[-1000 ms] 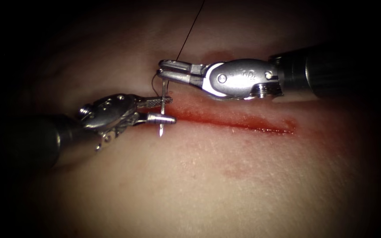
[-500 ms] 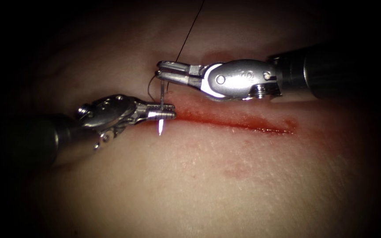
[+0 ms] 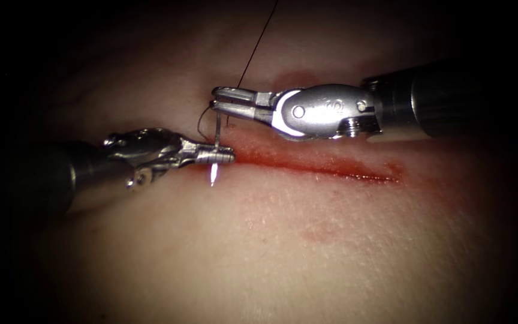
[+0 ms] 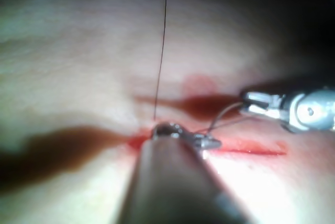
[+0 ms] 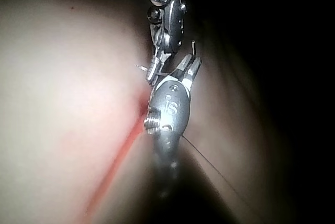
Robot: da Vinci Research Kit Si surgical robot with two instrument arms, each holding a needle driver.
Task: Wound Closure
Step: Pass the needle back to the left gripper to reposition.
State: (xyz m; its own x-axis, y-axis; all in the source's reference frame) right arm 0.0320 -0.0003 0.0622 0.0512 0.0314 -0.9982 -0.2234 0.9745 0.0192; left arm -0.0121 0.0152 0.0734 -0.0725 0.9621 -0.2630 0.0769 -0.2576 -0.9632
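Endoscope view: the needle [image 3: 216,150] stands upright at the left end of the cut [image 3: 319,168], at about nine o'clock from the middle of the tissue [image 3: 331,252]. Its bright tip [image 3: 213,175] pokes out below. The left pincer [image 3: 223,157] has gone from apart to clamped on the needle near its tip end. The right pincer [image 3: 220,99], at twelve o'clock from the needle, is pressed together by the needle's top end, where the thread [image 3: 258,45] rises away. A good handover probably needs the left grip firm first, and no pulling sideways on the tissue.
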